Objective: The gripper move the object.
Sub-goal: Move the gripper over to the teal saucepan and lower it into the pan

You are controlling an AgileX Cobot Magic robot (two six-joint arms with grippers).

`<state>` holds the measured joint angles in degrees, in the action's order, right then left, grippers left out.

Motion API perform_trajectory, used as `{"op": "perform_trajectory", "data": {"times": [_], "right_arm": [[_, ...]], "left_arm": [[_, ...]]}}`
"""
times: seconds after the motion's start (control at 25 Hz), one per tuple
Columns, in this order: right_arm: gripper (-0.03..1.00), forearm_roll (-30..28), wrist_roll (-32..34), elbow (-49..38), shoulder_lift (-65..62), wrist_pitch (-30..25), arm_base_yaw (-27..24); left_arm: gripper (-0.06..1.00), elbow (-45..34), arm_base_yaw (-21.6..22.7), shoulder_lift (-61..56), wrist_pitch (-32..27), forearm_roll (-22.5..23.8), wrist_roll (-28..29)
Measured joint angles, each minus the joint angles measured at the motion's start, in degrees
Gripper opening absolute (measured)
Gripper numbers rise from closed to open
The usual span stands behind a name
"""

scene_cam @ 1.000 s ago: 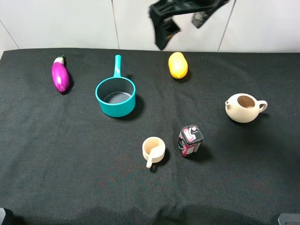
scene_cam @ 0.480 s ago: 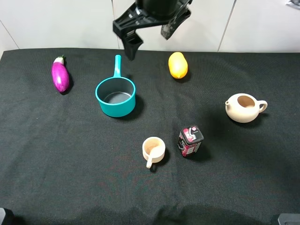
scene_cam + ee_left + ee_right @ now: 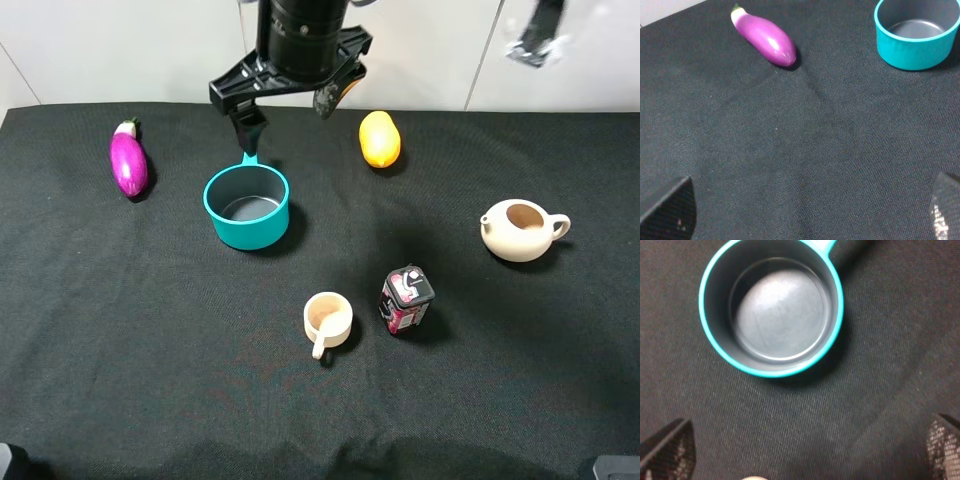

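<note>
The left gripper (image 3: 806,207) is kept high over bare black cloth (image 3: 150,380), on the near side of the aubergine (image 3: 765,39). Its jaws are spread wide and nothing is held between them.

From the high view, a small beige cup (image 3: 327,318) and a patterned tin (image 3: 406,299) are seen nearest, close together but not touching. Further back, a beige teapot (image 3: 520,231) is set well to the right. The saucepan (image 3: 246,206) is found left of centre, upright and empty, with its handle (image 3: 248,157) pointed toward the far edge. The aubergine is laid well apart on its left, and a yellow fruit (image 3: 379,138) lies beyond it to the right.

The right gripper (image 3: 287,115) is held above the handle at the back of the saucepan. Its jaws are opened wide and nothing is gripped.

Several risks can be judged from here. One finger could be brought down onto the narrow handle rather than beside it. The saucepan would then be pushed or swivelled on the cloth. If the handle is pinched far from the bowl, the saucepan may sag or twist in the grip. The yellow fruit could also be knocked by the wide cross-piece.
</note>
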<state>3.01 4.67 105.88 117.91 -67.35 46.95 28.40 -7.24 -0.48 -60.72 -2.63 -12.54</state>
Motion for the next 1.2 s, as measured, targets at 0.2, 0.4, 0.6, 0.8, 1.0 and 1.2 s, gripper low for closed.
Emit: {"op": "perform_trajectory", "data": {"times": [0.2,0.4,0.6,0.8,1.0,1.2], "right_arm": [[0.69,0.4,0.05,3.25,4.49,0.11,0.0],[0.69,0.4,0.05,4.57,7.82,0.92,0.0],[0.69,0.4,0.05,7.07,11.79,1.69,0.0],[0.69,0.4,0.05,9.23,15.37,2.23,0.0],[0.69,0.41,-0.92,9.23,17.52,3.42,-0.85],[0.69,0.41,-1.58,9.33,19.51,4.21,-2.58]], "left_arm": [[0.99,0.0,0.0,0.0,0.0,0.0,0.0],[0.99,0.0,0.0,0.0,0.0,0.0,0.0],[0.99,0.0,0.0,0.0,0.0,0.0,0.0],[0.99,0.0,0.0,0.0,0.0,0.0,0.0],[0.99,0.0,0.0,0.0,0.0,0.0,0.0],[0.99,0.0,0.0,0.0,0.0,0.0,0.0]]}}
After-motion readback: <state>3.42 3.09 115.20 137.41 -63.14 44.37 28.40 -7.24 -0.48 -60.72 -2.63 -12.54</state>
